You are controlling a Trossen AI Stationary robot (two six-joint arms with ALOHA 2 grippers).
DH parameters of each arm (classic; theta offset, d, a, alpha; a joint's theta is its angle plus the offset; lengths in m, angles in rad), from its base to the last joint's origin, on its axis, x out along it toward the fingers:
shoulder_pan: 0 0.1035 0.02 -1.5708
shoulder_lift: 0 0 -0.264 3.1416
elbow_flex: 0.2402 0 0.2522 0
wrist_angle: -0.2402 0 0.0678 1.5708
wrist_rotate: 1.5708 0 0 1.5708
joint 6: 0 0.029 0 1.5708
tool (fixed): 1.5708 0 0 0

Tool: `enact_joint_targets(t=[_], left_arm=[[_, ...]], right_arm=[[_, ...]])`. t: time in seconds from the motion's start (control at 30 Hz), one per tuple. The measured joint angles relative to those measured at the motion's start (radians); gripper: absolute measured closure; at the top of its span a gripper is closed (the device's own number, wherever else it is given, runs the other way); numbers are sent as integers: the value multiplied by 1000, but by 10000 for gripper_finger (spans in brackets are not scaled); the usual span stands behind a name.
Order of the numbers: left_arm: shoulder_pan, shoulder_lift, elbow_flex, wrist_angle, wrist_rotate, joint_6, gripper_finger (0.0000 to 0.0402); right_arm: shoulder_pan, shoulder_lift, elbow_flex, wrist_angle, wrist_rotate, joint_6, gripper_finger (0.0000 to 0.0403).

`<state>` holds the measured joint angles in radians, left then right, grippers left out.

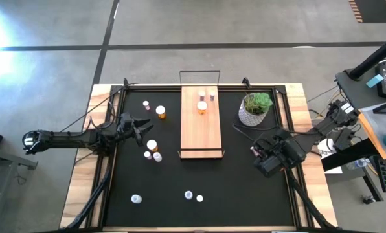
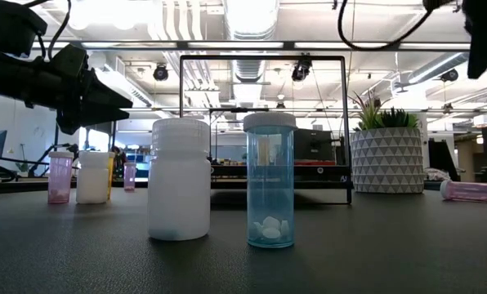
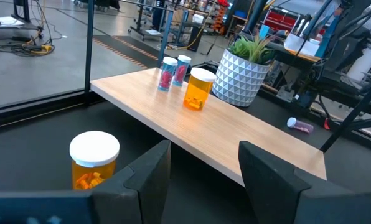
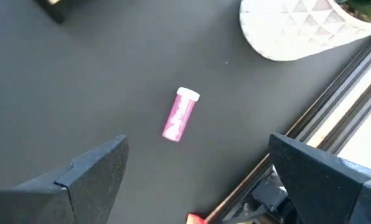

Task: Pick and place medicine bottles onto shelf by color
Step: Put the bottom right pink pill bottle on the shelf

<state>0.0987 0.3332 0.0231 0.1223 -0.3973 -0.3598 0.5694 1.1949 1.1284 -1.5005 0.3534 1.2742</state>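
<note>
**Bottles split between shelf and mat**

Shelf (image 1: 201, 133) carries one orange bottle (image 1: 202, 107) and two pink bottles (image 3: 167, 73) at its far end. Left gripper (image 1: 141, 126) hovers left of it, jaws parted and empty, an orange-bodied bottle (image 1: 152, 145) just near of it. Right gripper (image 4: 198, 180) is spread wide above a fallen pink bottle (image 4: 180, 114), seemingly clear of it, near the plant (image 1: 256, 107).

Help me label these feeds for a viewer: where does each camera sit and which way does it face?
High: overhead, straight down on table; both arms show.
Low: table height, level past a blue bottle; arms overhead.
Left wrist: faces the shelf; own open left gripper shows.
Right wrist: looks down on a lying pink bottle; open right gripper shows.
Shared: the plant pot appears in all.
</note>
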Motion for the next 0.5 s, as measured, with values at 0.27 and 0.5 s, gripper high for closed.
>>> enact_joint_targets(t=[0.27,0.5], left_arm=[[0,0,0,0,0,0,228],[0,0,0,0,0,0,228]], right_arm=[[9,-9,-137,173,-17,66,25],[-28,-30,-254,301,-107,89,25]])
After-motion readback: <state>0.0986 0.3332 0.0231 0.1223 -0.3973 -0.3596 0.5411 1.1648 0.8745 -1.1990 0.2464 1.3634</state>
